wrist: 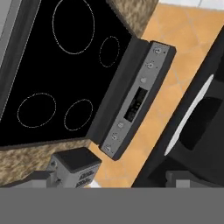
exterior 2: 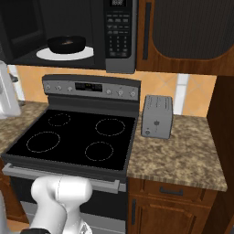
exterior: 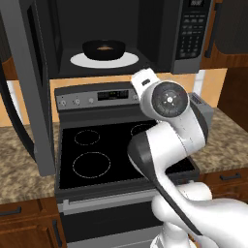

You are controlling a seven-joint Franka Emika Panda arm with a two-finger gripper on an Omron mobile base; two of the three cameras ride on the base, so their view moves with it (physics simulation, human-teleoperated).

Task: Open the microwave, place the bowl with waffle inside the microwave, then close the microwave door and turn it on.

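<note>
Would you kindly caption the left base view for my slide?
Bowl with waffle sits inside the open microwave above the stove.

Waffle [exterior: 103, 48] in bowl [exterior: 103, 50] inside microwave [exterior: 160, 34], above the stove [exterior: 106, 150].

Flat even rendered light, soft pixelated edges, dim microwave [exterior: 104, 38] cavity, no glare, weak shadows, no edge distortion.

Home kitchen, stove [exterior 2: 73, 137] w/ microwave [exterior 2: 68, 32] above, toaster [exterior 2: 156, 116] on granite counter [exterior 2: 183, 155], wood cabinets [exterior 2: 183, 32]
</note>
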